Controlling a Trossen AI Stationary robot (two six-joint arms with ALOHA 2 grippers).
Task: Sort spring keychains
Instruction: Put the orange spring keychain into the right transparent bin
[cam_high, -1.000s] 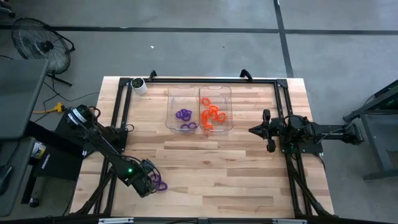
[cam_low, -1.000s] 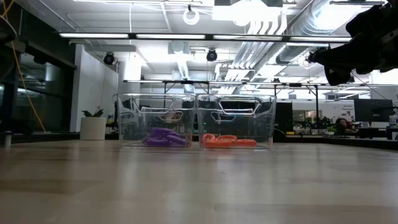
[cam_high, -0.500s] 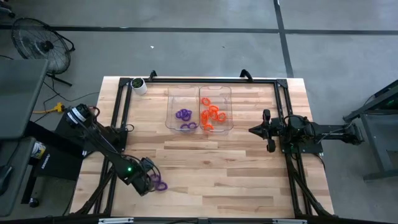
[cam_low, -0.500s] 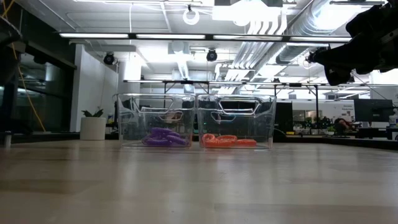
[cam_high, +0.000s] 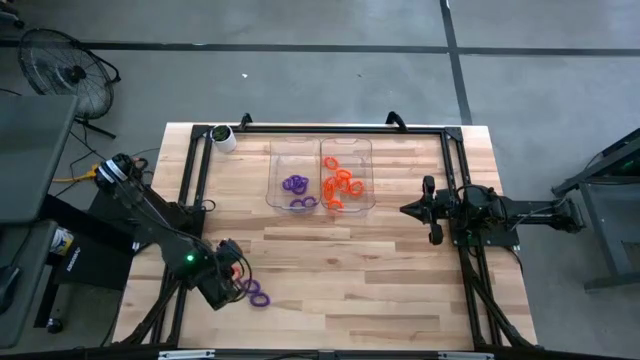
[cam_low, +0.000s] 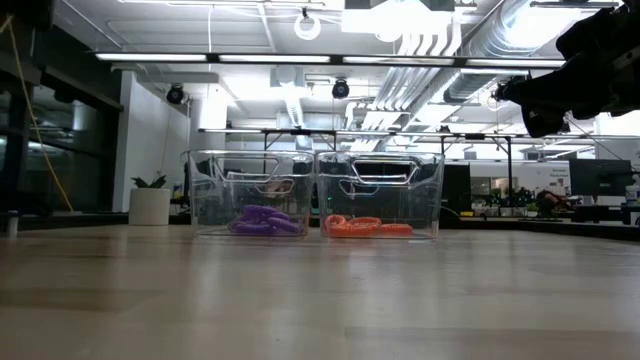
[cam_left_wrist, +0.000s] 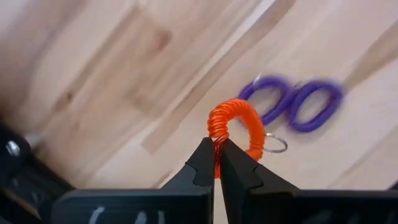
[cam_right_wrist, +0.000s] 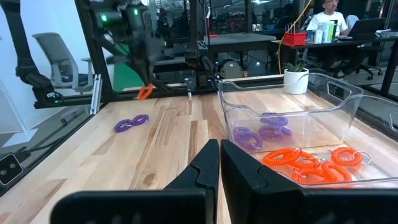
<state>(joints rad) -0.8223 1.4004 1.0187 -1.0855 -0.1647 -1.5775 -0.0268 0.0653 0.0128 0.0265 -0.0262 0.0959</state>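
You are getting even, bright overhead light on the table (cam_high: 350, 270), with faint shadows. Ceiling strips (cam_low: 300, 57) are glaring in the low view. The purple keychains (cam_left_wrist: 292, 106) are smearing with blur in the left wrist view.

The wooden table (cam_high: 380, 270) is made of pale butcher-block planks, with a black frame running along its far edge and down both sides. 2 clear trays stand side by side near the far edge: the left tray (cam_high: 292, 150) holds purple keychains (cam_high: 296, 186) and the right tray (cam_high: 357, 148) holds orange keychains (cam_high: 341, 184). A small white pot (cam_high: 223, 137) sits at the far left corner. 2 purple keychains (cam_high: 256, 293) lie directly on the wood near the front left.
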